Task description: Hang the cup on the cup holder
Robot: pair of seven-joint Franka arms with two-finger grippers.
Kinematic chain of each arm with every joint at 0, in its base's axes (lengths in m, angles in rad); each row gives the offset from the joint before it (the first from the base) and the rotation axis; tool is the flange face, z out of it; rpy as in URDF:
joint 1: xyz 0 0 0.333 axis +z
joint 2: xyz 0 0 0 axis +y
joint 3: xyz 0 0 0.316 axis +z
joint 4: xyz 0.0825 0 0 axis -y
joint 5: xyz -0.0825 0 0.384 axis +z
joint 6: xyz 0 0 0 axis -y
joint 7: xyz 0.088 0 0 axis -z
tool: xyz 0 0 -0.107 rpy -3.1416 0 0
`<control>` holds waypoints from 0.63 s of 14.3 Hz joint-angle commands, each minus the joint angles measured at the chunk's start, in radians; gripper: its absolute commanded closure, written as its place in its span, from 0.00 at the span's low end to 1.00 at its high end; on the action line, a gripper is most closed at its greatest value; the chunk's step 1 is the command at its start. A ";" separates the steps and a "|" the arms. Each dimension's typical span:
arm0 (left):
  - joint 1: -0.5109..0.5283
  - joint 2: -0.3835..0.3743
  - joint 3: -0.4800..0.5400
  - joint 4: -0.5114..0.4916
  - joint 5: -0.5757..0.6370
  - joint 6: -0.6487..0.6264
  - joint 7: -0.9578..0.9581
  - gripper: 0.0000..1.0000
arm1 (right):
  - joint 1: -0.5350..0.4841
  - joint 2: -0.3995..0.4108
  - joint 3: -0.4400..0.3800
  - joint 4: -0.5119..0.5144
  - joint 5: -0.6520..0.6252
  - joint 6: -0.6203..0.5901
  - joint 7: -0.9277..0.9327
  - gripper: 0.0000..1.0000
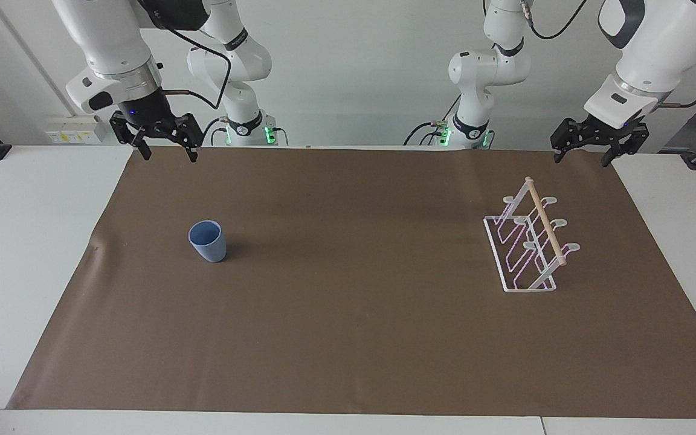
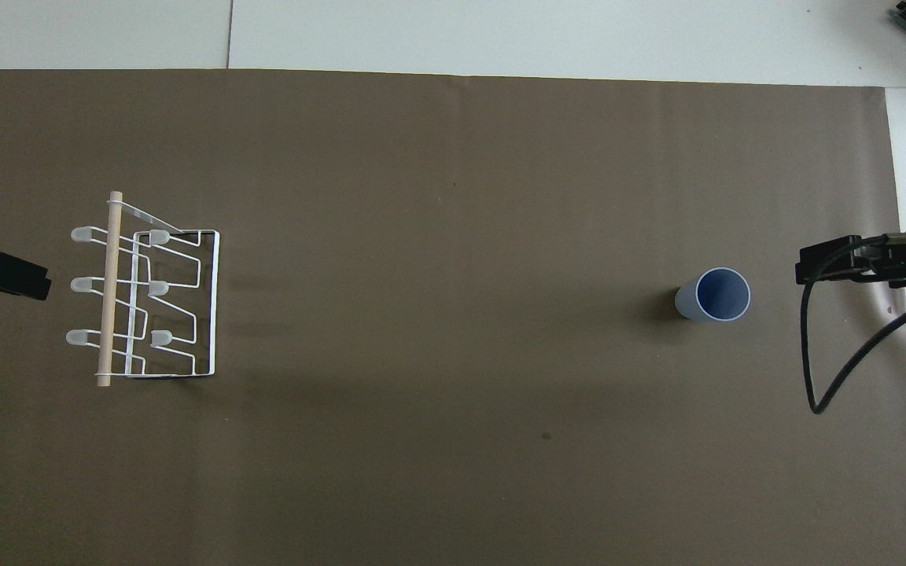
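2 arms wait; the right gripper point(image 1: 167, 145), fingers apart, is nearer the upright cup point(image 1: 208, 241); the left gripper point(image 1: 586, 148) probably open too.

The cup point(image 1: 208, 241) looks like matt, smooth light-blue plastic. The cup holder point(image 1: 529, 241) is thin white-coated wire with rounded plastic-looking tips and a pale bare wooden dowel. Matt brown paper point(image 1: 360, 290) covers the smooth white worktop point(image 1: 28, 254).

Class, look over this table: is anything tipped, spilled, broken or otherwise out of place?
Nothing stands out. The cup stands upright and empty on the brown mat; the cup holder sits squarely, every prong bare. Both grippers wait, raised.
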 commanded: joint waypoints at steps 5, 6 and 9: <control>0.005 -0.024 -0.004 -0.029 -0.011 0.004 -0.010 0.00 | -0.018 -0.034 0.006 -0.044 0.020 -0.002 -0.017 0.00; 0.007 -0.024 -0.004 -0.029 -0.011 0.006 -0.010 0.00 | -0.020 -0.034 0.006 -0.044 0.020 -0.002 -0.016 0.00; 0.007 -0.026 -0.006 -0.034 -0.011 0.000 -0.010 0.00 | -0.018 -0.040 0.006 -0.057 0.020 0.000 -0.011 0.00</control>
